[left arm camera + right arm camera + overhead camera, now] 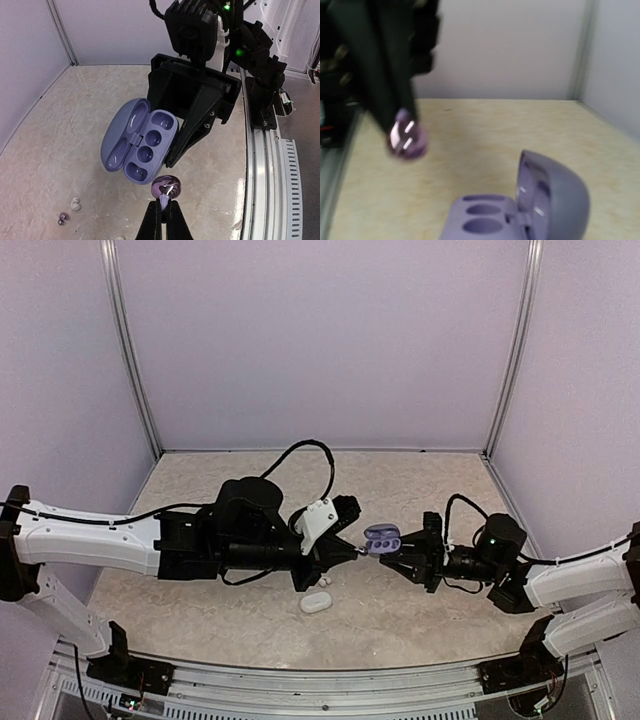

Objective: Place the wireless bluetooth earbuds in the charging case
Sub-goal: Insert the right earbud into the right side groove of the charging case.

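My right gripper (398, 556) is shut on an open lilac charging case (382, 538) and holds it in the air; its black fingers (200, 117) grip the case's base. The case (140, 141) faces my left wrist camera, with its sockets empty. My left gripper (165, 204) is shut on the stem of a dark, shiny, purple-tinted earbud (166, 187), just below the case's near edge and not touching it. The right wrist view shows the case (520, 212) at the bottom and the bud (406, 138), blurred, up on the left.
A closed white case (316, 602) lies on the table in front of the grippers. A cream bud (76, 203) and a dark bud (63, 218) lie loose on the table. Walls close in the back and both sides.
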Available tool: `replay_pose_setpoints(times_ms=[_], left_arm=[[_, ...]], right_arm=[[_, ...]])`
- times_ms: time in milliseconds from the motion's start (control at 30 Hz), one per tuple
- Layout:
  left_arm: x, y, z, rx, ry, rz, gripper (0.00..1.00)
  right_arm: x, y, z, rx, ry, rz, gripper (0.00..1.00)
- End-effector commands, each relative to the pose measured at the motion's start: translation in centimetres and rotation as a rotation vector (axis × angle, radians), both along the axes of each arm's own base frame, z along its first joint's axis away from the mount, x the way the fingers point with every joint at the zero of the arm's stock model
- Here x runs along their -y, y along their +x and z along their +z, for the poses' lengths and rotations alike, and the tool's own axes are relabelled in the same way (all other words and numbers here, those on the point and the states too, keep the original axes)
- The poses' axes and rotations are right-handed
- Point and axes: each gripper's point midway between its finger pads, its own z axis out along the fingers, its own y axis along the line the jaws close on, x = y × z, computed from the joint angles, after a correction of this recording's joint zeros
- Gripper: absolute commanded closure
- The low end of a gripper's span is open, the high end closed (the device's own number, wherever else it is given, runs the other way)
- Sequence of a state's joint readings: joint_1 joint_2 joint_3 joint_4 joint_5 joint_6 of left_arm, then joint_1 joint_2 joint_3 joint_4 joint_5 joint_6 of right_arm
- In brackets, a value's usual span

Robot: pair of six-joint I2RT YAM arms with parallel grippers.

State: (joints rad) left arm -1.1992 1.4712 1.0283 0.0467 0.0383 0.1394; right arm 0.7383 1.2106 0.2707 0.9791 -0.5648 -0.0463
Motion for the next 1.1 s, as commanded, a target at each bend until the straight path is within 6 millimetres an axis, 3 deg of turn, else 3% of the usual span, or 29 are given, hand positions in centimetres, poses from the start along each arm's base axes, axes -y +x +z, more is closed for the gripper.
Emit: replay_pose_setpoints(times_ms=[0,200,467,1067], left_arm=[[0.6,-1.2,1.8,0.063,-0.032,-0.076,1.0],[1.5,-0.9,1.2,0.064,0.036,-0.073,1.0],[2.1,-0.9,-0.1,0.065,0.125,-0.077,1.0],[2.9,0.1,-2.7,0.049,0.236,-0.022,1.0]], right_arm=[[-1.0,-2.4,-0.6,-0.053,-0.03,0.171,1.0],[-2.0,-3.3,-1.3,-0.077,-0.062,0.227,1.0],[-3.0,-2.7,-2.6,-0.095,-0.133,0.184,1.0],[-3.2,-2.9,-2.9,-0.096,-0.153,0.177,1.0]])
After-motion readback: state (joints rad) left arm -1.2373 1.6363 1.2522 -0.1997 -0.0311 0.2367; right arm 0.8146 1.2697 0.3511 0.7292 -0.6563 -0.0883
